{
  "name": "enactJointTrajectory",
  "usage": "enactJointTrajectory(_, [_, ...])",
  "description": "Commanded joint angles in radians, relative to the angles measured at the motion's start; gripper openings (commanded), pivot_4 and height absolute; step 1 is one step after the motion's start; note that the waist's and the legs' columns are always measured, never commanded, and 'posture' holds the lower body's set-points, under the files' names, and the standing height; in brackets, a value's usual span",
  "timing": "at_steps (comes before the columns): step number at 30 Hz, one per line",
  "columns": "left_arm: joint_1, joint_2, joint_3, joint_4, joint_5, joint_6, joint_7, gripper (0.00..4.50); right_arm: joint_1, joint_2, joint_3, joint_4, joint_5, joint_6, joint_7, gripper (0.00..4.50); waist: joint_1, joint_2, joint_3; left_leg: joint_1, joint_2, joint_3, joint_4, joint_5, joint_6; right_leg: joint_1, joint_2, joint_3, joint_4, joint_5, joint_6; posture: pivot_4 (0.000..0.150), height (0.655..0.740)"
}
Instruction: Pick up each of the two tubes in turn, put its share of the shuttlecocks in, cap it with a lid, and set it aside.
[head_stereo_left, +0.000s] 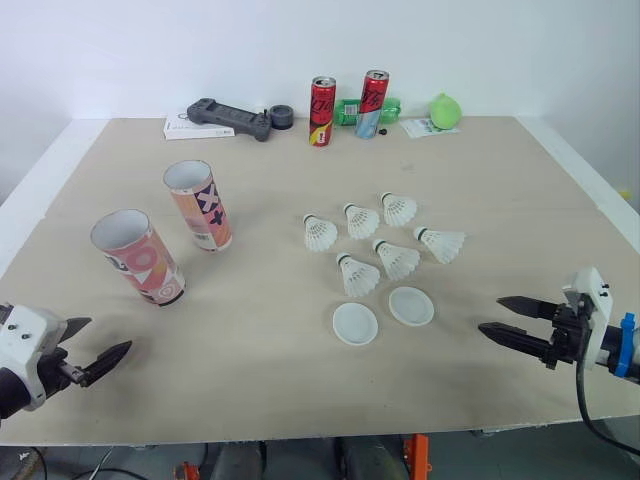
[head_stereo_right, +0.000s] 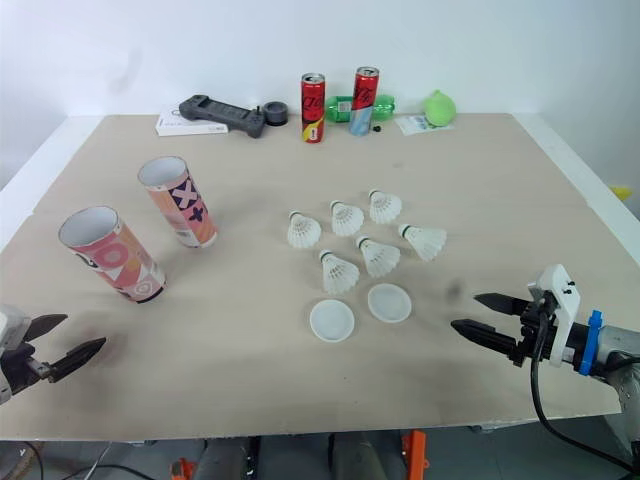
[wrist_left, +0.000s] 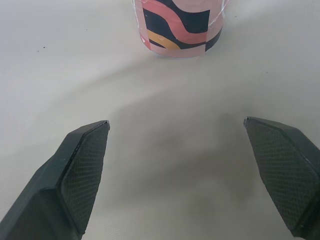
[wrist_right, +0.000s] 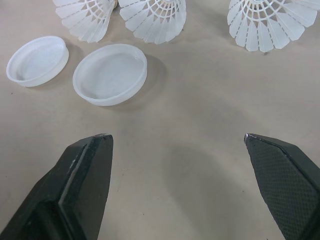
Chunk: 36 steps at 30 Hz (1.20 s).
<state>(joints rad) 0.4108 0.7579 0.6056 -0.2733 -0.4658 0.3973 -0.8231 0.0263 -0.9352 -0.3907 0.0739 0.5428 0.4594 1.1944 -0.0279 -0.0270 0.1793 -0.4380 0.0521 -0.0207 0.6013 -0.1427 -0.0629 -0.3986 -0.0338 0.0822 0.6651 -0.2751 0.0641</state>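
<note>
Nearer pink tube (head_stereo_left: 138, 257) stands on end straight ahead of the open left end effector (head_stereo_left: 108, 335), way closer than the right end effector (head_stereo_left: 490, 314), also open.

Head stereo pair: high, facing forward and down, both eyes sharing the whole beige tabletop (head_stereo_left: 260, 385). Left wrist camera: low, close, pink patterned cardboard tube (wrist_left: 177, 25) ahead of the left gripper (wrist_left: 175, 121). Right wrist camera: low, close, white round plastic lids (wrist_right: 110, 74) ahead of the right gripper (wrist_right: 176, 135)
</note>
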Motion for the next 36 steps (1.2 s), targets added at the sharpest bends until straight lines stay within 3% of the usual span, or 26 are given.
enactJointTrajectory(1, [-0.010,-0.006,0.013,0.006,-0.004,-0.011,0.000,4.45,-0.004,-0.008,-0.020,-0.008,0.006,-0.011,0.008,4.50,0.000,0.000,0.000,0.000,0.000,0.000,0.000,0.000,0.000,0.000,0.000,0.000,0.000,0.000,0.000,0.150,0.7400])
enactJointTrajectory(29, [-0.040,-0.012,0.021,0.006,-0.013,0.004,0.025,4.45,-0.008,0.019,-0.027,-0.023,0.037,-0.007,0.010,4.50,-0.002,0.000,0.000,0.000,0.000,0.000,0.000,0.000,0.000,0.000,0.000,0.001,0.001,0.001,0.000,0.150,0.7400])
enactJointTrajectory(36, [-0.085,-0.116,0.024,-0.038,-0.045,-0.019,0.117,4.45,-0.107,0.031,-0.016,-0.414,0.290,0.203,-0.090,4.50,-0.007,0.001,-0.001,0.001,0.001,0.000,0.000,0.000,0.000,0.000,0.002,0.002,0.001,0.001,0.000,0.150,0.7400])
